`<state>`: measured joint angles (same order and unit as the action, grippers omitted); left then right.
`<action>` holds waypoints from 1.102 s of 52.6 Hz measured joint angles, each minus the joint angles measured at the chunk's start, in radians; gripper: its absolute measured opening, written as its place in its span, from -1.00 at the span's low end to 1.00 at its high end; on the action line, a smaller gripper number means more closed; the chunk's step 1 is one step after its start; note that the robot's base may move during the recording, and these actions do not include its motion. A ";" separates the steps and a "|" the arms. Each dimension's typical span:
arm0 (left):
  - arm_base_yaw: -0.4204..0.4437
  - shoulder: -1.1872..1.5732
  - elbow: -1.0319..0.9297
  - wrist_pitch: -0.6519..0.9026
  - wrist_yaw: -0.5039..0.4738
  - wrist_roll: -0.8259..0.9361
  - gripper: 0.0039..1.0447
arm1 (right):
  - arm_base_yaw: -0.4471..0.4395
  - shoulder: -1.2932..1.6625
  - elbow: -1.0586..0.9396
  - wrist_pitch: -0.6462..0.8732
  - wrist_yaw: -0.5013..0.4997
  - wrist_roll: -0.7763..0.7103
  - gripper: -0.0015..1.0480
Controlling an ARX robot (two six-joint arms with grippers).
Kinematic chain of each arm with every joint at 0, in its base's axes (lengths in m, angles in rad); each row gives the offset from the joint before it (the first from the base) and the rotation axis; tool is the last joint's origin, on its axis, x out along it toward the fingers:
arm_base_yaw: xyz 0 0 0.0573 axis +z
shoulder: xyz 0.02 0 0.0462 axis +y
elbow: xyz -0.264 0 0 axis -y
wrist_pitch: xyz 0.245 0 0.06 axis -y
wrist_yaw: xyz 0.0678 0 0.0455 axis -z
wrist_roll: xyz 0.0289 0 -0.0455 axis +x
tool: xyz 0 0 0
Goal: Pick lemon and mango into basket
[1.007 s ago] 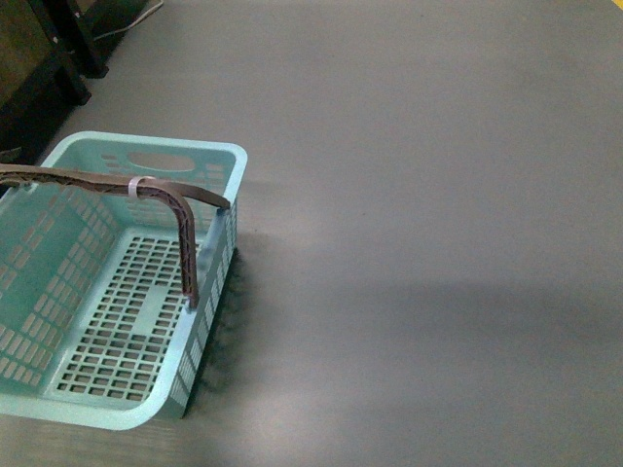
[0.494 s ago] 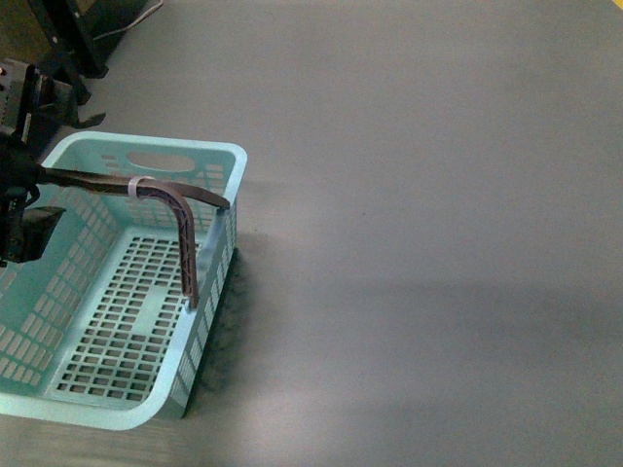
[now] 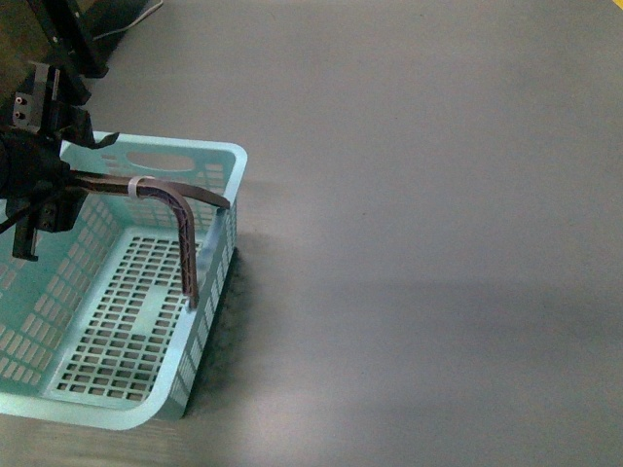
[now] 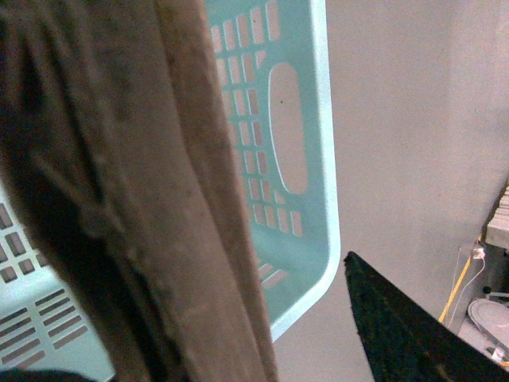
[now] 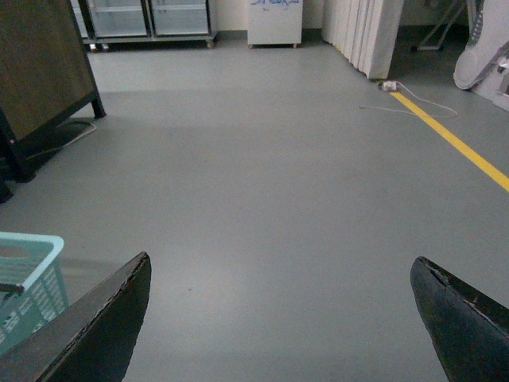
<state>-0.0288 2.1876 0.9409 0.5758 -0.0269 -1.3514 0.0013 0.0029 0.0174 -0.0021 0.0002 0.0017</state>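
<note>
From my seat the grey floor [image 3: 438, 243] takes up most of the front view. The teal basket [image 3: 107, 411] sits on it ahead of the robot and to its left, with nothing but slotted floor showing inside. Its brown handle [image 3: 180, 229] stands raised, arching across the basket from left to right and bending down to the right wall.

My left gripper [image 3: 60, 185] is at the left part of that handle, above the basket's far-left corner. Its jaws are parted, one finger above the handle and one below, so the bar runs between them. In the left wrist view the handle [image 4: 183, 199] fills the near side of the picture, and one dark finger [image 4: 398, 326] stands clear of it, with the basket's wall [image 4: 310, 159] and oval cut-out in between. Whether the other finger touches the handle I can't quite make out.

My right gripper [image 5: 280, 267] hangs over bare floor with its two fingers spread wide, holding nothing. Its camera catches a corner of the basket [image 5: 36, 278] to one side and a yellow line [image 5: 457, 147] on the floor farther off.

A white band [image 3: 132, 186] wraps the handle just beside my left gripper.
</note>
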 joint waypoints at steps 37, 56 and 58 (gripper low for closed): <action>-0.006 -0.322 -0.146 -0.121 -0.029 -0.097 -0.88 | 0.000 0.000 0.000 0.000 0.000 0.000 0.83; -0.092 -1.025 -0.235 -0.490 -0.112 -0.226 -0.88 | 0.000 0.000 0.000 0.000 0.000 0.000 0.83; -0.109 -1.067 -0.235 -0.526 -0.121 -0.233 -0.88 | 0.000 0.000 0.000 0.000 0.000 0.000 0.83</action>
<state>-0.1379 1.1206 0.7059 0.0498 -0.1478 -1.5845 0.0013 0.0029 0.0174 -0.0021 0.0002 0.0021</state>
